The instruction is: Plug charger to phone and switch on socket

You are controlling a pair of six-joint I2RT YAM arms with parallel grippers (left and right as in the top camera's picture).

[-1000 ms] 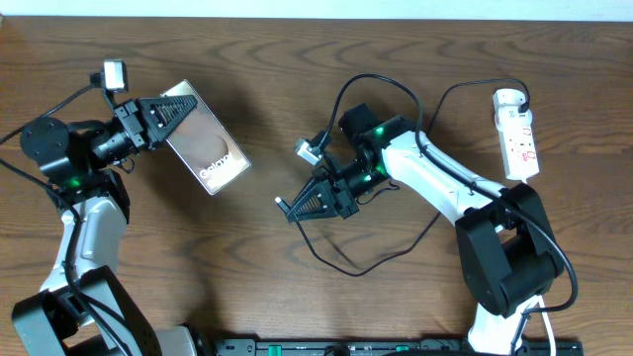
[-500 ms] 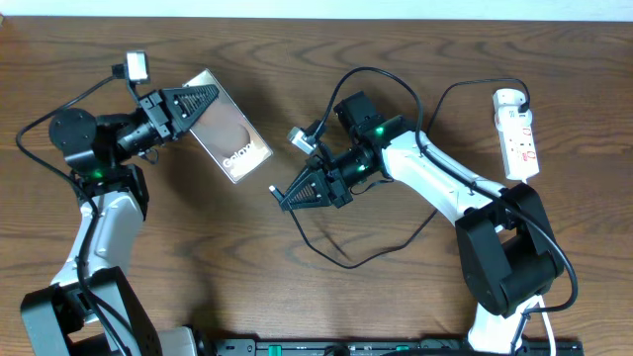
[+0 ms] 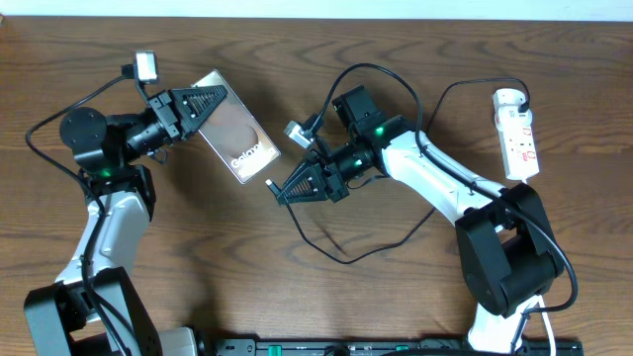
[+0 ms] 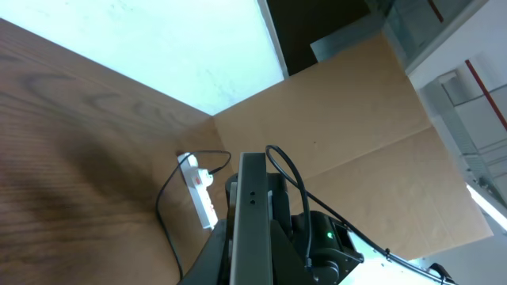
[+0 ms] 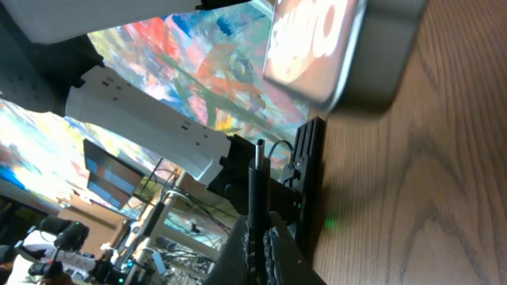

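The phone [image 3: 237, 131], bronze-brown with white "Galaxy" lettering, is held above the table at upper left by my left gripper [image 3: 220, 96], which is shut on its far end; in the left wrist view its edge [image 4: 252, 214] runs up between the jaws. My right gripper [image 3: 281, 194] is shut on the charger, a thin black cable whose connector tip [image 3: 271, 185] sticks out close to the phone's near end. In the right wrist view the plug [image 5: 256, 178] stands between the jaws with the phone's lower end [image 5: 333, 47] above it. The white socket [image 3: 517, 133] lies at far right.
The charger cable loops over the table [image 3: 346, 259] under the right arm and runs back to the socket's end [image 3: 509, 98]. The socket also shows in the left wrist view [image 4: 198, 190]. A dark rail [image 3: 396, 346] lies along the front edge.
My left gripper has carried the phone rightward and kept it at about the same tilt. My right gripper has moved up and left with the charger, so tip and phone are much closer.
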